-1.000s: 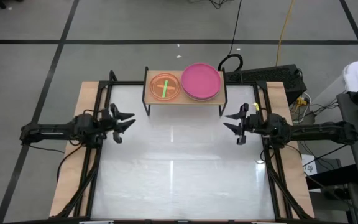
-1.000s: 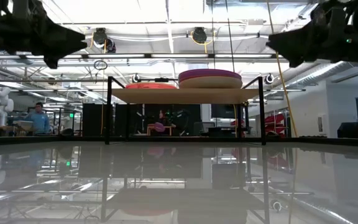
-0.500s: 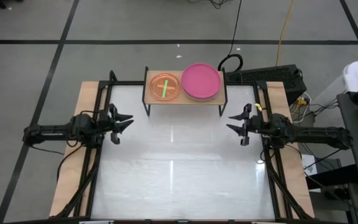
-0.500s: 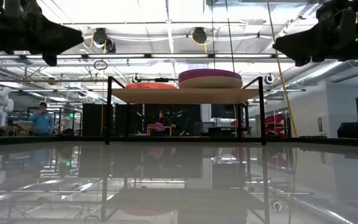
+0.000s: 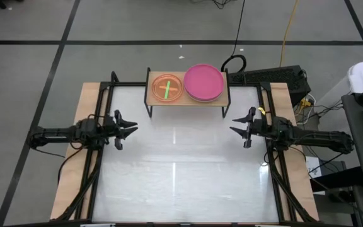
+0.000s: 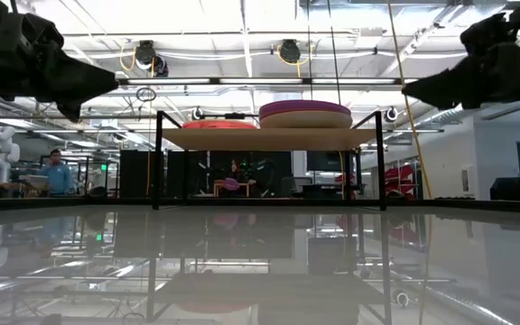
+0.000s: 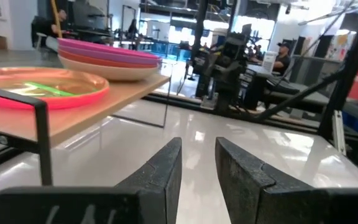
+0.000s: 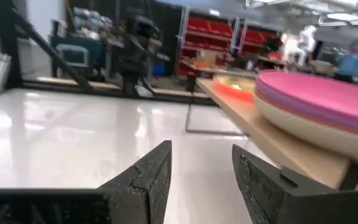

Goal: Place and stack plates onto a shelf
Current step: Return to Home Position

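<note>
Both arms moving slightly beside a loaded shelf. The small rectangular light-wood shelf on thin black metal legs (image 5: 186,101) stands at the far middle of the glossy white surface (image 5: 181,170) and carries two stacks of round plastic plates. The stack of smaller translucent plates (image 5: 167,87), orange-pink in tint with a green bar mark showing on top, lies on the half of the board nearer the left arm. The stack of larger plates (image 5: 203,82) lies just beside it on the other half, its rim slightly overhanging the board's back edge. The wrist views show this stack as magenta on top and beige at the bottom, with purple and red rims between. The left gripper (image 5: 130,128) hangs above the surface's left edge, well apart from the shelf and pointing inward, its two dark fingers (image 7: 166,168) spread with nothing between them. The right gripper (image 5: 235,125) mirrors it above the right edge, its fingers (image 8: 146,174) likewise parted and empty. In the low view both grippers sit higher than the board, one in each upper corner.
</note>
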Controlling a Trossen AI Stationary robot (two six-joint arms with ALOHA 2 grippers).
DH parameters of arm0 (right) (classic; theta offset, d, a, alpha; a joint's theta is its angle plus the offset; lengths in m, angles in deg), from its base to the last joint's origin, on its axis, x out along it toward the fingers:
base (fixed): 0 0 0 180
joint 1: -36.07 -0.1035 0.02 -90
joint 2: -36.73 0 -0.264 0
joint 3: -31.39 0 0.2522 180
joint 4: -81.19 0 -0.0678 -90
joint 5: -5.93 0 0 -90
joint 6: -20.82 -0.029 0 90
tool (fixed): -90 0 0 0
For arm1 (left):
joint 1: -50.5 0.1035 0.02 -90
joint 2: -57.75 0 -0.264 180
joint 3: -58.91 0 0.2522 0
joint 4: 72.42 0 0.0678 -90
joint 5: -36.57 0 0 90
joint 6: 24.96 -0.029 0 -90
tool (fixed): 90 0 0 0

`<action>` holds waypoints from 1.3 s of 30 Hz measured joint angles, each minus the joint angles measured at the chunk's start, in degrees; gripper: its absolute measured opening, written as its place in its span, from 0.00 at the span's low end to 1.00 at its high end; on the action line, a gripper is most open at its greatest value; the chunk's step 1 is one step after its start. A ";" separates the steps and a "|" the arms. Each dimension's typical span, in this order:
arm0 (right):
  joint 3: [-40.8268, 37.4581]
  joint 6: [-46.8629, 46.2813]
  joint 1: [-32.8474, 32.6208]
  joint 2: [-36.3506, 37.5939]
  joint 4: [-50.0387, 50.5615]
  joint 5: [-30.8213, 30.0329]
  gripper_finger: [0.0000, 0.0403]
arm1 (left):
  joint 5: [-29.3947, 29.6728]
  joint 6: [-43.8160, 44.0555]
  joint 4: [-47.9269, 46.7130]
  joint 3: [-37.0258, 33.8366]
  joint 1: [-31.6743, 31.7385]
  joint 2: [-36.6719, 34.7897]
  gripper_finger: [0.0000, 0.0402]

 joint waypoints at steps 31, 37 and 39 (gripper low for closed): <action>-2.36 -1.82 0.11 -0.26 0.09 -1.61 0.07 | -4.25 0.96 0.26 -0.19 -0.44 0.33 0.02; -2.38 -4.78 0.11 -0.26 0.09 -1.59 0.07 | -4.23 0.85 0.87 -0.19 -0.40 0.33 0.02; -2.38 -4.75 0.11 -0.26 0.09 -1.60 0.07 | -4.23 0.85 1.00 -0.19 -0.40 0.33 0.02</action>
